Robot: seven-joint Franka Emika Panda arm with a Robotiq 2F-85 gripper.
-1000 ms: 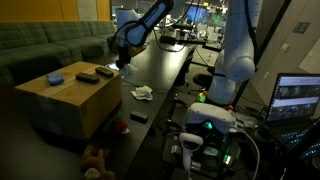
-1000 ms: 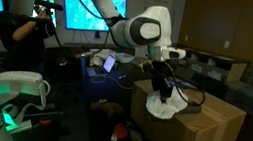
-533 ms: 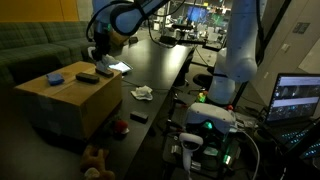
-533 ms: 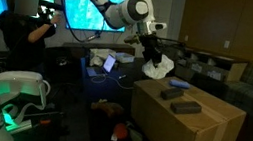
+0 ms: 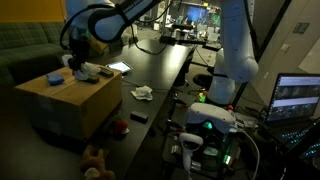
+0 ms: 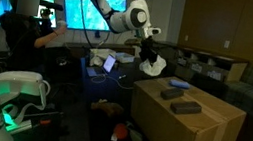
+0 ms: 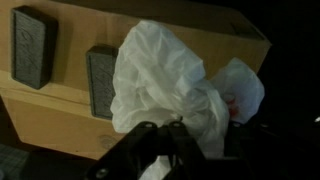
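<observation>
End effector [image 7: 165,138] | clamped on white bag [image 7: 165,75] | bag hangs beneath it, above cardboard box [image 7: 50,112]

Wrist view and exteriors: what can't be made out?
- Wrist view: fingertips of the gripper are buried in the white bag; pinch point hidden.
- Wrist view: reddish patch in the bag, too blurred to identify.
- Wrist view: cardboard box cut off by the left edge, its middle covered by the bag.
- In an exterior view: blue item on the box, too small and dim to identify.
</observation>
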